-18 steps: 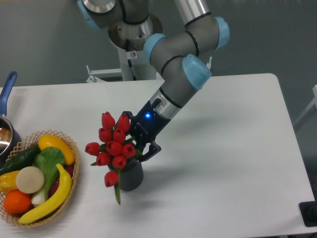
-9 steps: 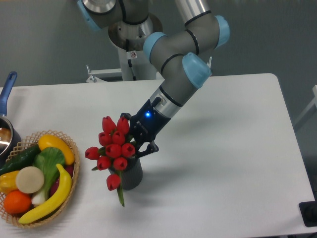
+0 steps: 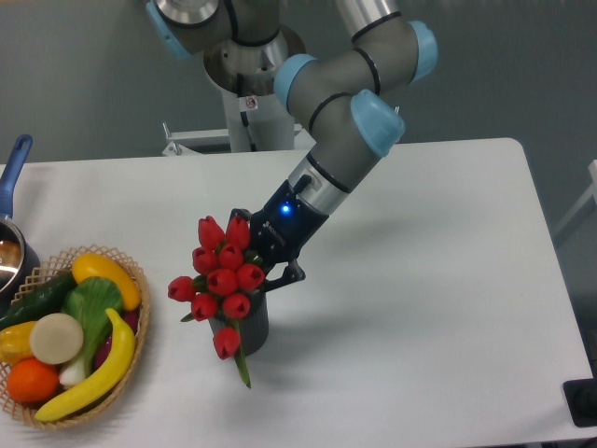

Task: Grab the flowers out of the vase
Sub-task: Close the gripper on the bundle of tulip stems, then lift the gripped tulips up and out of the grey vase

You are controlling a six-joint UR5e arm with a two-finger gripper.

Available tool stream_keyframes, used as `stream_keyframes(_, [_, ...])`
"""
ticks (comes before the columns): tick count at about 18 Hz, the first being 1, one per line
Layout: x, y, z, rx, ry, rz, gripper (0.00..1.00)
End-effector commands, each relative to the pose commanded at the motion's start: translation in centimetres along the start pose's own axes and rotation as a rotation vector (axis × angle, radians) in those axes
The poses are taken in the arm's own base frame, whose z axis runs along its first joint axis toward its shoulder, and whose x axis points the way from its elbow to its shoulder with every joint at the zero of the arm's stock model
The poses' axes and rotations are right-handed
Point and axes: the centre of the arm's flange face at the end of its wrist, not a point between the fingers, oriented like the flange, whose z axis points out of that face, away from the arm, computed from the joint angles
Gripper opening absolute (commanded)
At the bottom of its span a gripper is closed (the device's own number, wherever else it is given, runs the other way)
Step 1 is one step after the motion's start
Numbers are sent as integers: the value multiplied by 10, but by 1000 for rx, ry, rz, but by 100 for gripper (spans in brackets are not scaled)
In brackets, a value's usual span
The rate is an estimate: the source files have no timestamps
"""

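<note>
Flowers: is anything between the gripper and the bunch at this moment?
Nothing visible stands between them. The gripper is right against the flowers, just above the vase; the tulip heads hide how the jaws stand. The basket lies well off to the side.

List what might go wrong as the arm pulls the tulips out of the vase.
1. The pincer sits right at the rim of the vase, so the small vase may tip or lift with the stems.
2. The tulips lean toward the fruit basket, and one bud and a leaf hang down the vase's side; they could snag on the rim.
3. Buds hide the fingers, so the grip can't be judged; the bunch might slip.
</note>
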Motion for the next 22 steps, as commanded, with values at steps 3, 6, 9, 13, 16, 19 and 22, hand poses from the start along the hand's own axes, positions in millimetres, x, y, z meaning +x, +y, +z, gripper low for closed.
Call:
stream_keyframes(3, [2, -10, -14, 33, -15, -45, 37])
stream_keyframes(6, [7, -20, -23, 54, -24, -68, 37])
stream_keyframes(9, [10, -35, -33, 90, -27, -82, 37])
stream_keyframes(13, [-5, -59, -59, 131, -61, -134, 37])
stream_keyframes(16, [-9, -68, -70, 152, -70, -160, 37])
stream_keyframes(19, [-8, -77, -78, 157, -81, -184, 37])
stream_keyframes(22, [-12, -89, -93, 172, -102, -221, 37])
